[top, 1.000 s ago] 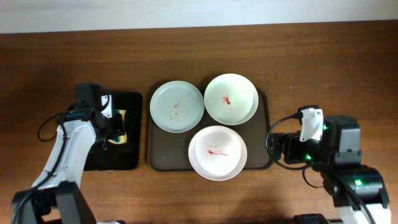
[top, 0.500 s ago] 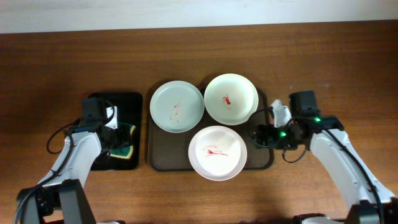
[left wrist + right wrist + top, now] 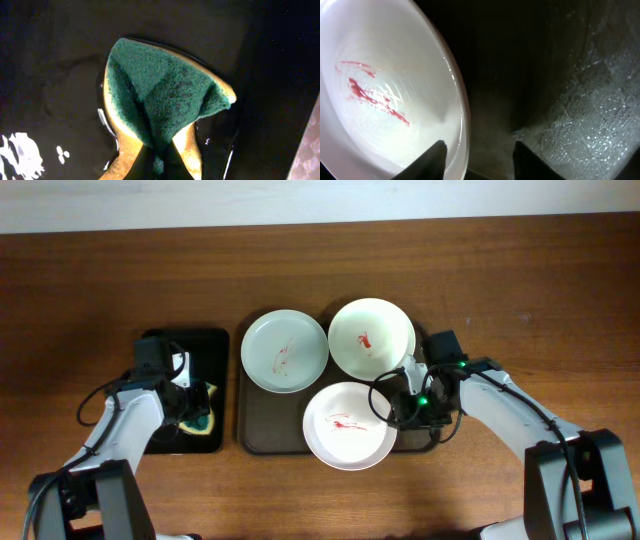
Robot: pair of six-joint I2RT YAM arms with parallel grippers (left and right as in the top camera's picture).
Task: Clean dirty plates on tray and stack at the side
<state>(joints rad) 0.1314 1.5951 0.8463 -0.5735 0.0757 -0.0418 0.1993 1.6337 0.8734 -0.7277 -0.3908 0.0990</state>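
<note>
Wood surface (image 3: pixel 100 260), brown tray (image 3: pixel 262 423) carrying three smeared plates (image 3: pixel 285 351). Right gripper (image 3: pixel 482 162) jaws spread astride near white plate (image 3: pixel 349 425) rim, likely to steady it. Left gripper (image 3: pixel 190 406) jaws pinching green sponge (image 3: pixel 165 100) at black tray (image 3: pixel 160 345), ready to scrub.

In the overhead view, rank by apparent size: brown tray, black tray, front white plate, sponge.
1. brown tray
2. black tray, partly covered by the arm
3. front white plate
4. sponge, mostly hidden
</note>
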